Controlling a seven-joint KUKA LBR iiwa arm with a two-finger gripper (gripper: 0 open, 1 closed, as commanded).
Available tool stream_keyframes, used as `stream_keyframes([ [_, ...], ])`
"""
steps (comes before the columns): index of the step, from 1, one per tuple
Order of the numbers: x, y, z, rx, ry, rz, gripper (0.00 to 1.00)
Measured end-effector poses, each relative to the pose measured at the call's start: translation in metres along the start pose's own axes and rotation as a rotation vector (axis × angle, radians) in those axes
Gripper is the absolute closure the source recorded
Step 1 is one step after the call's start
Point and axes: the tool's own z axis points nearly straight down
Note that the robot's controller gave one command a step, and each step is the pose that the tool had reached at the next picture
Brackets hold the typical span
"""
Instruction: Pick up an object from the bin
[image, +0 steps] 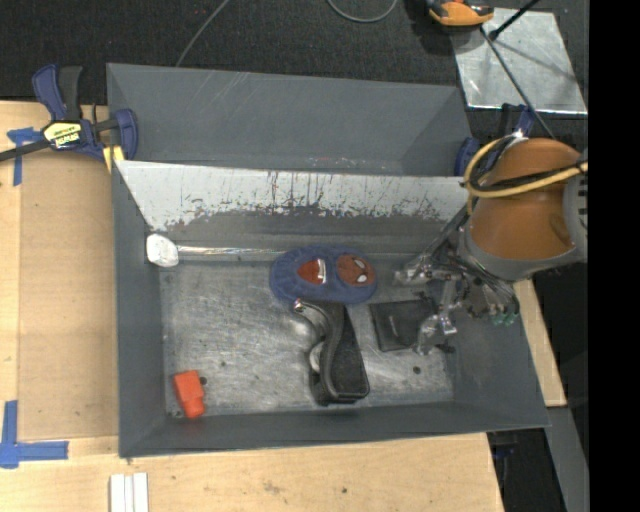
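Observation:
My gripper (424, 303) hangs at the right side of the bin, low over the floor, with its fingers spread open and nothing between them. Its lower fingertip (433, 335) stands at the right edge of a small flat black block (395, 326). Left of that block lies a black and silver hand tool (336, 358), running toward the front wall. Just behind it sits a blue rounded thing with two red-brown patches (322, 276), left of the upper fingertip (412, 272).
A white lump (161, 250) lies in the back left corner and a small orange piece (188, 392) in the front left corner. The arm with its orange cover reaches over the right rim. Bare bin floor stretches across the left half.

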Motion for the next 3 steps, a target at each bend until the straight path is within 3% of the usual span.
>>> stream_keyframes([
  [1, -0.019, 0.001, 0.05, 0.003, -0.005, 0.085, 0.0],
  [2, -0.024, 0.0, 0.043, 0.007, -0.024, 0.084, 1.0],
  [3, -0.023, 0.006, -0.102, 0.006, -0.015, 0.024, 1.0],
])
